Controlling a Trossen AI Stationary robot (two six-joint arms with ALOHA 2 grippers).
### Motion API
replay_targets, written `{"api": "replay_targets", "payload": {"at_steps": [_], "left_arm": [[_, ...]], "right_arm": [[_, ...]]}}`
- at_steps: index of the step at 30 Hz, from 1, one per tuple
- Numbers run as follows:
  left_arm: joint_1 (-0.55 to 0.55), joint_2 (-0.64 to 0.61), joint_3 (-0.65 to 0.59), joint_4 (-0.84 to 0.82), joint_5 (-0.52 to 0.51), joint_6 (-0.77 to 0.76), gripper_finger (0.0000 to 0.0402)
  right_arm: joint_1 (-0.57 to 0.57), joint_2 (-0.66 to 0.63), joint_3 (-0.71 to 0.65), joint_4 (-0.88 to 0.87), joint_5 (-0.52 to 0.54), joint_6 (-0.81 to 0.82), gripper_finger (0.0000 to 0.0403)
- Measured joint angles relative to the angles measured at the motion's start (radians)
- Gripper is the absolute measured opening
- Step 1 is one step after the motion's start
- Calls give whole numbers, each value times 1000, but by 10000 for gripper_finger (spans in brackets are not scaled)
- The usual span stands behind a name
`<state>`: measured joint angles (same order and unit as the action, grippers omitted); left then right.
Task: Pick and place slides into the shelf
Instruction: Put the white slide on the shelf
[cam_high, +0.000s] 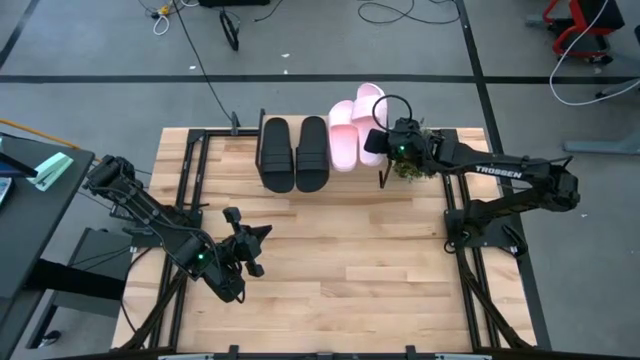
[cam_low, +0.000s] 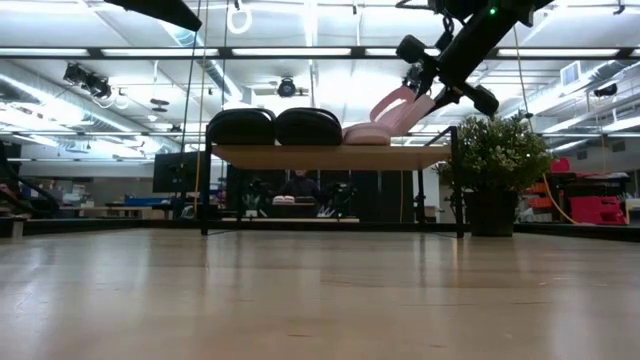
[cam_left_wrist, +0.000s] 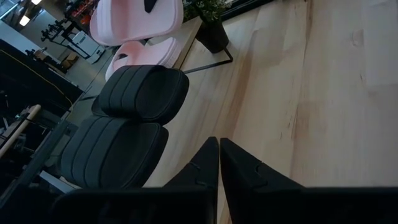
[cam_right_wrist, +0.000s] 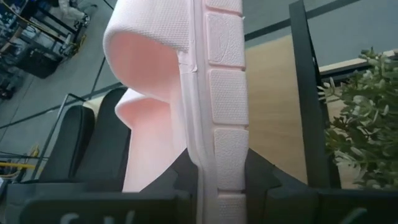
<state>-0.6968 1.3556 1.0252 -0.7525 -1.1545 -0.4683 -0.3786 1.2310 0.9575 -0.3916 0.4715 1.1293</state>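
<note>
Slides: two black ones (cam_high: 293, 153) and one pink (cam_high: 343, 146) lie on the shelf (cam_low: 330, 156); the right pincer (cam_high: 376, 140) grips the second pink slide (cam_high: 369, 103), tilted above the shelf's right end. Left pincer (cam_high: 252, 250) hangs closed over the near-left table (cam_high: 350, 260)

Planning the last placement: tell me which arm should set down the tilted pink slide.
Right. The right pincer is shut on the tilted pink slide above the shelf, beside the other pink slide. The left pincer is shut, holds nothing, and sits far off over the table.
</note>
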Motion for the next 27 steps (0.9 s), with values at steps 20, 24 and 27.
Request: {"api": "replay_targets", "payload": {"at_steps": [20,24,27], "left_arm": [[0,0,0,0,0,-1,24],[0,0,0,0,0,-1,17],[0,0,0,0,0,-1,17]], "right_arm": [[-14,1,-95,29,-25,24,71],[-15,1,-96,28,-38,22,81],[-25,1,-97,19,-62,22,119]]}}
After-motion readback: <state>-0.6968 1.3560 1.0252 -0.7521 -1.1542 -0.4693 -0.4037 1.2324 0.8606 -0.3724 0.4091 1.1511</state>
